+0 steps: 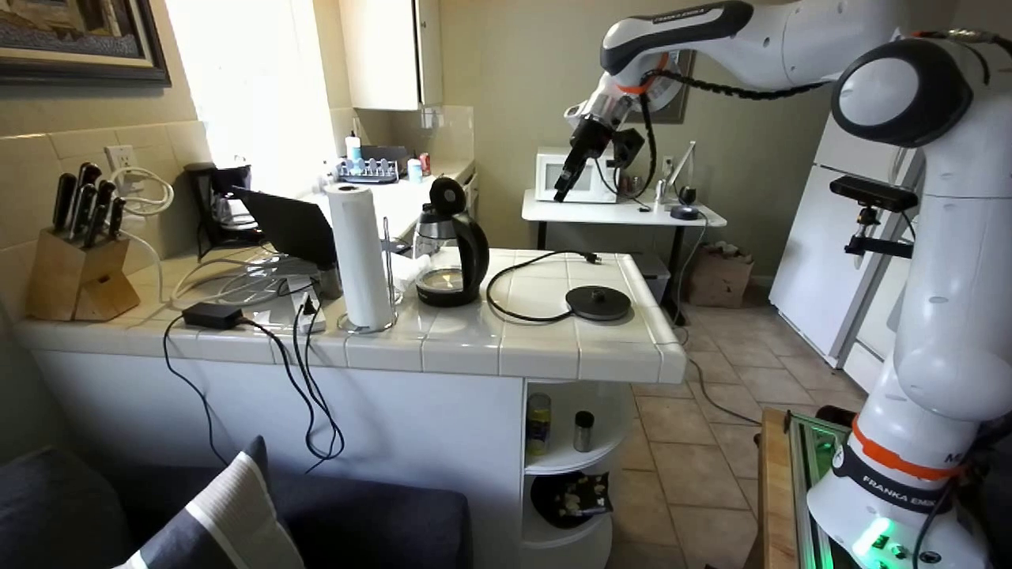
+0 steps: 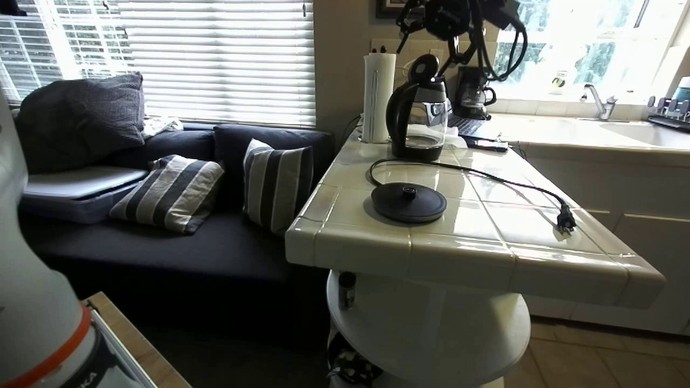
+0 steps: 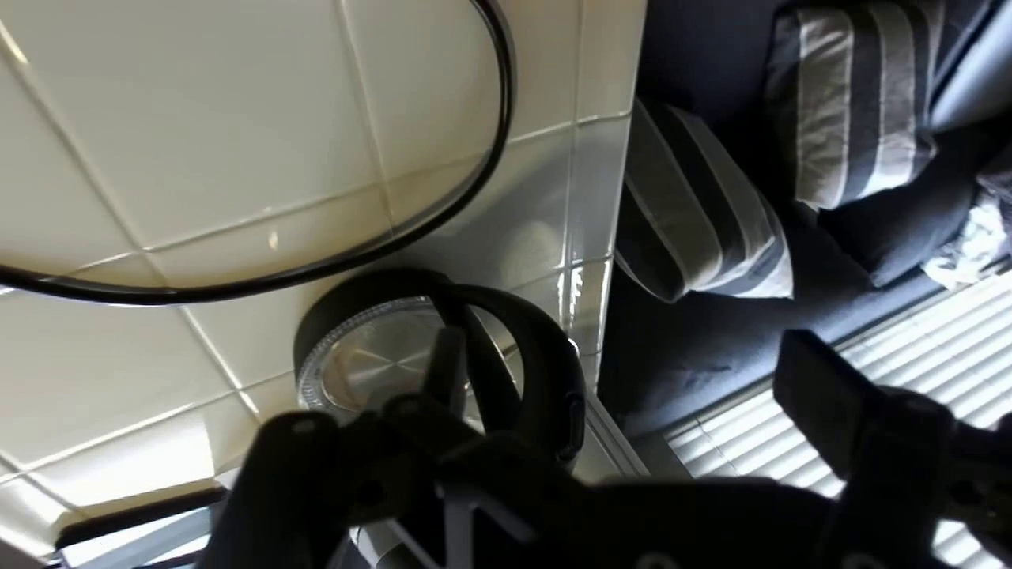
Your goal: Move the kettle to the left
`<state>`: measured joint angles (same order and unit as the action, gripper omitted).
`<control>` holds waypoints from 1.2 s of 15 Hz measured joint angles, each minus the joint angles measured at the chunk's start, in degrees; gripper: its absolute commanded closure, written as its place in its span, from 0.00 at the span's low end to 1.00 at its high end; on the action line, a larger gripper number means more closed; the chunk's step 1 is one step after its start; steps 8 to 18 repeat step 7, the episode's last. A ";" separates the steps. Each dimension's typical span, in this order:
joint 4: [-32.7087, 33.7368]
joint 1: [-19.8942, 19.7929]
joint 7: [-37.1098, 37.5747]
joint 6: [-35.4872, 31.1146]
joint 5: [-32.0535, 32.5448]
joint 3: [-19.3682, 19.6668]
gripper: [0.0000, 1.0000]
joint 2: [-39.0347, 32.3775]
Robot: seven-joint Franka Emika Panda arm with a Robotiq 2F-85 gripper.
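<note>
The kettle has a clear glass body, black base and arched black handle (image 1: 477,257), and its round black lid (image 1: 448,196) is tipped up. It stands upright on the white tiled counter in both exterior views; its handle (image 2: 400,118) faces the sofa side. Seen from above in the wrist view, the kettle (image 3: 553,363) lies partly behind one finger. My gripper (image 1: 562,192) hangs in the air, higher than the kettle and off to its right in that exterior view. Its jaws (image 3: 621,367) are spread wide and hold nothing.
A paper towel roll (image 1: 360,257) on a wire stand is close beside the kettle. A flat black disc (image 2: 408,202) with a looping cord (image 2: 501,178) lies near the counter's end. Behind the roll are a laptop (image 1: 288,225), cables and a knife block (image 1: 83,273).
</note>
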<state>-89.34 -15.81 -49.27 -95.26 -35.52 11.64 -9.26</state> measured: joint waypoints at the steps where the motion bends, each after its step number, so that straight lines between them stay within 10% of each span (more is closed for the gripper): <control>1: -0.16 0.26 0.50 -0.06 3.08 -0.08 0.00 1.72; 18: -0.70 0.98 0.29 -0.04 8.10 -0.60 0.00 4.70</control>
